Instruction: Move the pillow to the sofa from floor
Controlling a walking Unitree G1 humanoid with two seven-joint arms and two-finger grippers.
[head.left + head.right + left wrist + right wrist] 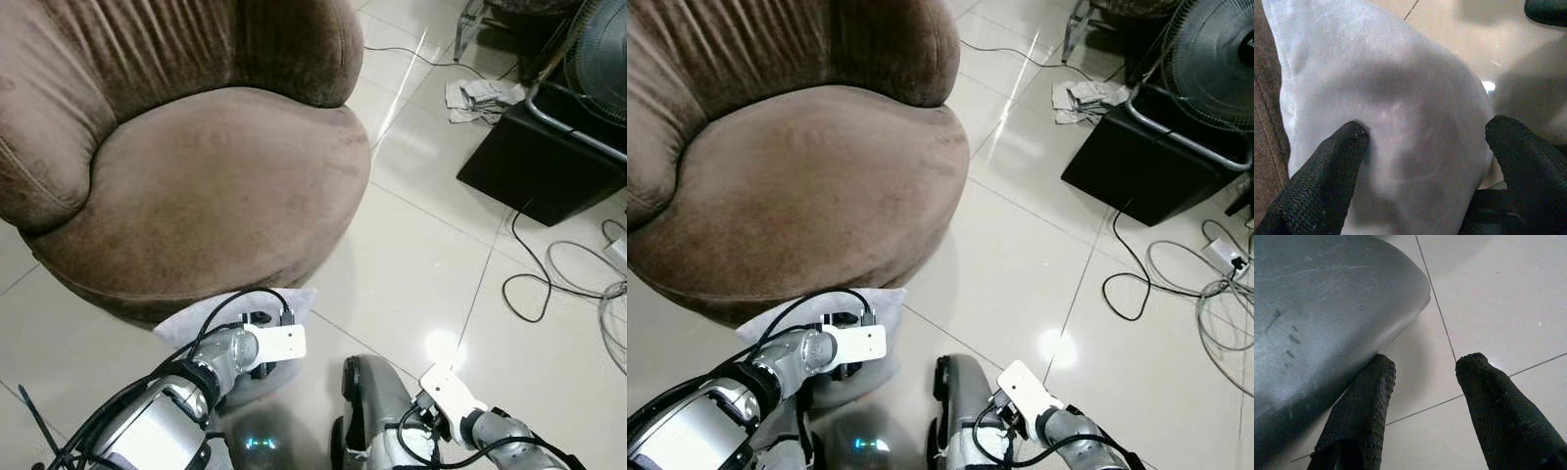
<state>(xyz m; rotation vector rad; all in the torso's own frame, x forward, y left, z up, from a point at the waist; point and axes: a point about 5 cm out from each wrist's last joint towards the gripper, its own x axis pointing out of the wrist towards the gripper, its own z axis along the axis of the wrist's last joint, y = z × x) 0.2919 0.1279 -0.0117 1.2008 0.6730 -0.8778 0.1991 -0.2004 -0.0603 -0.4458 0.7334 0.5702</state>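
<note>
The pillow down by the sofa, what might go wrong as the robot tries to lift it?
The left gripper has its fingers spread around the soft white pillow, not pinching it, so it might slip out. The pillow lies against the base of the brown sofa and could snag on the seat edge while rising.
</note>
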